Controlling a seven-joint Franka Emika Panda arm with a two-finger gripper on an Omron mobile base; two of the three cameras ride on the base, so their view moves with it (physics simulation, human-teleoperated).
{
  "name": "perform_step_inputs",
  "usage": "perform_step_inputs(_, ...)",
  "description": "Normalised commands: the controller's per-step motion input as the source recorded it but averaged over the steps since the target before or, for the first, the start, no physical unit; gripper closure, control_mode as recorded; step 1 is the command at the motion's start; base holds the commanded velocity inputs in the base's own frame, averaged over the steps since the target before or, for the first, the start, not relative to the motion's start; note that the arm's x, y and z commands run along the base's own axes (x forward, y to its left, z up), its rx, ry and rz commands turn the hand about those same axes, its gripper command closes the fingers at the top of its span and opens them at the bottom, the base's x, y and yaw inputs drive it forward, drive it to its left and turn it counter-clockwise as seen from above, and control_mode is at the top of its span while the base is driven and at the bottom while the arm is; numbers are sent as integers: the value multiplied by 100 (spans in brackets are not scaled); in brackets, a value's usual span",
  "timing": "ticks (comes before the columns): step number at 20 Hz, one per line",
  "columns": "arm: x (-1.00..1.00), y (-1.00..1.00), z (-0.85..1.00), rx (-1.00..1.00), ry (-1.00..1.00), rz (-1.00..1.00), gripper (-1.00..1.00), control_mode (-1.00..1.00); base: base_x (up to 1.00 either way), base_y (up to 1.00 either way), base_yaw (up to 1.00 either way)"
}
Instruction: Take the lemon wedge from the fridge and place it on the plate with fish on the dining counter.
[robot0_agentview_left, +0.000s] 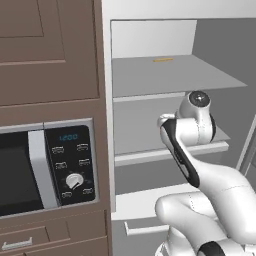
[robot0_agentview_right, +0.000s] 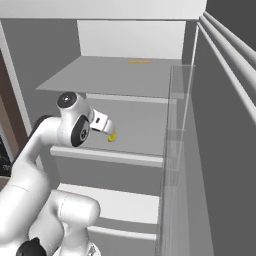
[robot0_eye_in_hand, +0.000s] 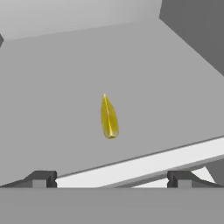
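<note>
Yellow lemon wedge lies on the middle shelf of the open fridge, untouched; in the right base view you see it just past the tool, on the same shelf. Judged from this, the task is at its early part: the door is open and the arm is reaching in, but the wedge is not yet grasped, and the carry to the plate on the dining counter is all left to do.

Your tool stands wide, its two dark tips far apart at the shelf's front lip, nothing between them. The wedge sits ahead of them and roughly centred between the tips, well apart from both.

Arm pose: it rises from the base, bends at the elbow, and the wrist points forward into the middle shelf level. A thin orange-tan stick rests on the upper shelf, near the back; leave it alone.
</note>
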Motion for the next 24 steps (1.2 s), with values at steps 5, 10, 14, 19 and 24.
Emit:
perform_step_inputs(5, 14, 0, -36, 0, 0, 3, -100, -100, 0, 0, 0)
perform_step_inputs(10, 9, 0, -36, 0, 0, 4, -100, -100, 0, 0, 0)
perform_step_inputs(14, 15, -4, -28, 0, 0, 4, -100, -100, 0, 0, 0)
perform_step_inputs(19, 22, -8, -21, 0, 0, 2, -100, -100, 0, 0, 0)
perform_step_inputs(24, 33, -9, -21, 0, 0, 1, -100, -100, 0, 0, 0)
